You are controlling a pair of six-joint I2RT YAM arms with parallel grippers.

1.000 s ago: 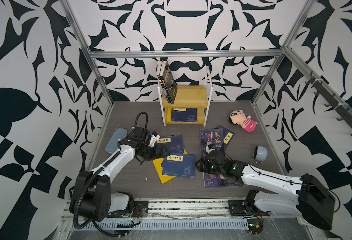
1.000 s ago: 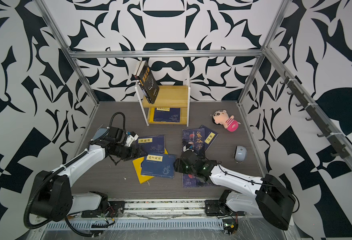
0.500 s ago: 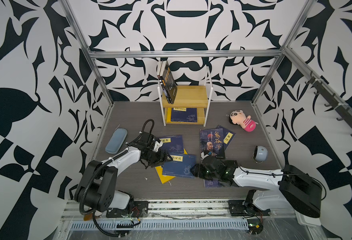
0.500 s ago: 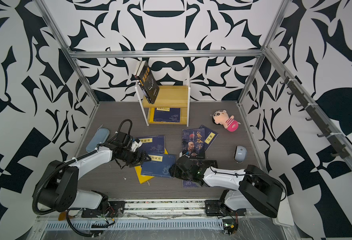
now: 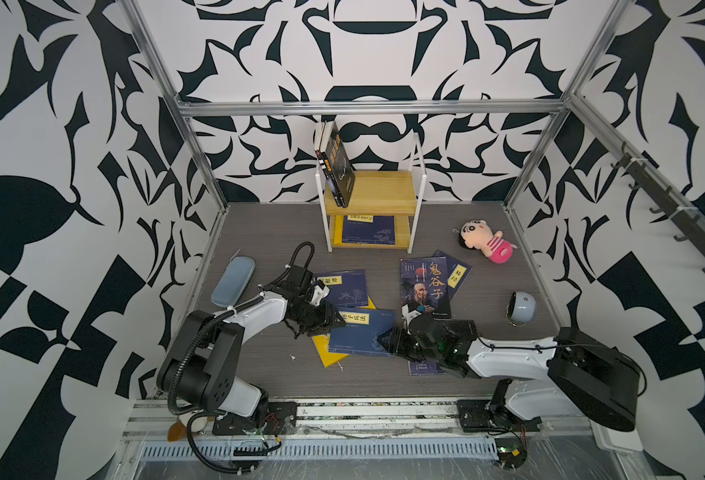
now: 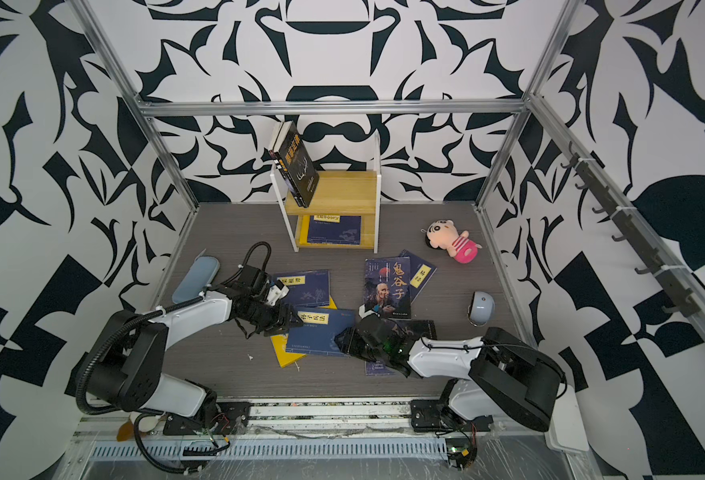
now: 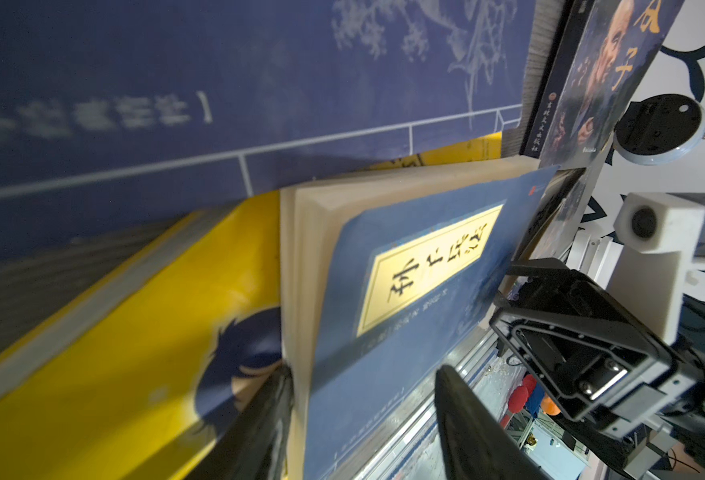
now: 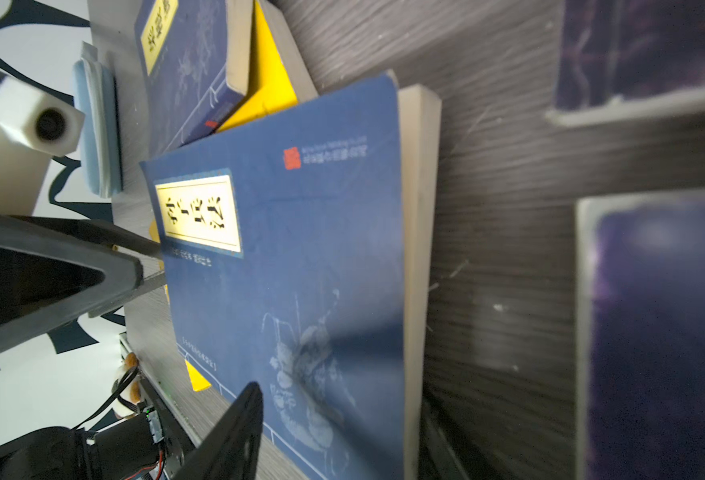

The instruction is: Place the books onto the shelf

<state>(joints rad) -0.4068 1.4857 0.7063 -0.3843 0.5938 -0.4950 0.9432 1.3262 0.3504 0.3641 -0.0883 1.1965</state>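
Observation:
A navy book with a yellow label lies on a yellow book in mid floor. My left gripper is open at its left edge. In the left wrist view the left gripper straddles that edge, one finger against the pages, the other off the cover. My right gripper is open around the opposite edge, as the right gripper shows. More books lie around. The shelf at the back holds leaning black books above and a navy book below.
A pink-striped plush doll lies at the back right. A round pale-blue object sits near the right wall, a grey-blue case near the left wall. Another dark book lies under my right arm.
My left gripper moved right from the far navy book to the middle book's left edge, its jaws narrowing. My right gripper slid left to that book's right edge.

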